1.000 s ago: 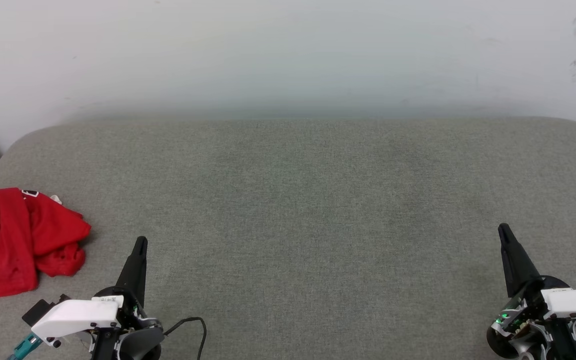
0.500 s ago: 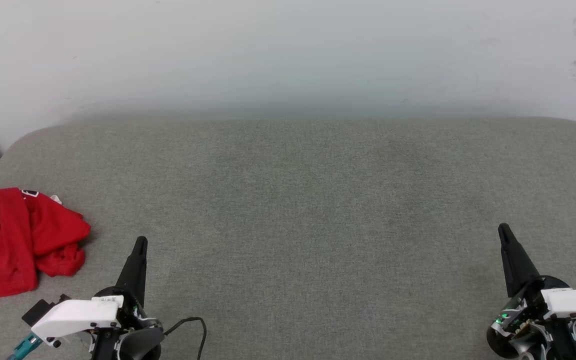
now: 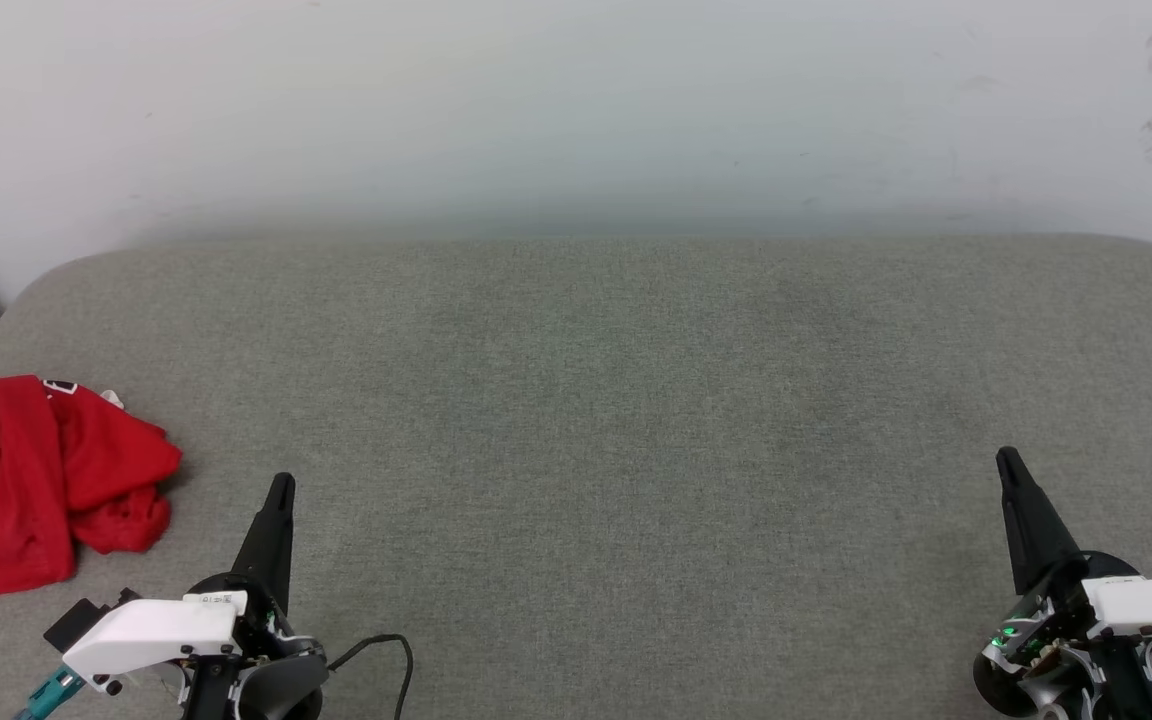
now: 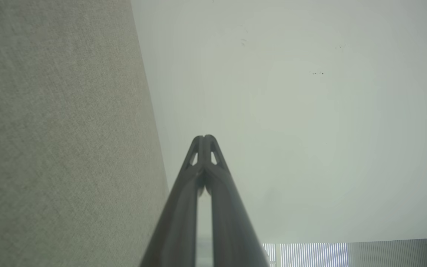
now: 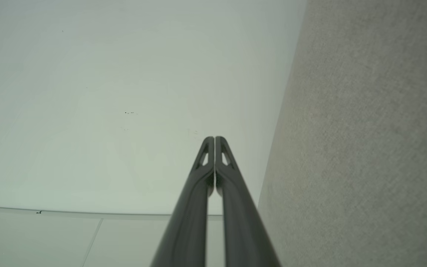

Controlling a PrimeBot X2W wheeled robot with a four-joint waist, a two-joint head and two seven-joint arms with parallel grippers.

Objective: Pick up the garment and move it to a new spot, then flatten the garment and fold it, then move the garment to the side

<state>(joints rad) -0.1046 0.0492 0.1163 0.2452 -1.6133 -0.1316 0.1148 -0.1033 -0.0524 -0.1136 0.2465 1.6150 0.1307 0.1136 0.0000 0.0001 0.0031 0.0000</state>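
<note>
Fingers (image 3: 269, 530) closed and empty on left gripper (image 3: 280, 485) and right gripper (image 3: 1006, 460), the crumpled garment (image 3: 26, 480) lies on the grey surface (image 3: 586, 400); pickup, flattening, folding remain.

I can sweep freely over the bare grey upholstered surface (image 3: 616, 400) between my left gripper (image 3: 281, 484) and right gripper (image 3: 1006, 457). The crumpled red garment (image 3: 26, 490) heaps at its left edge, near the left gripper but apart from it. The white wall (image 3: 576, 110) blocks the far side, and a black cable (image 3: 391, 642) loops beside my left wrist.
</note>
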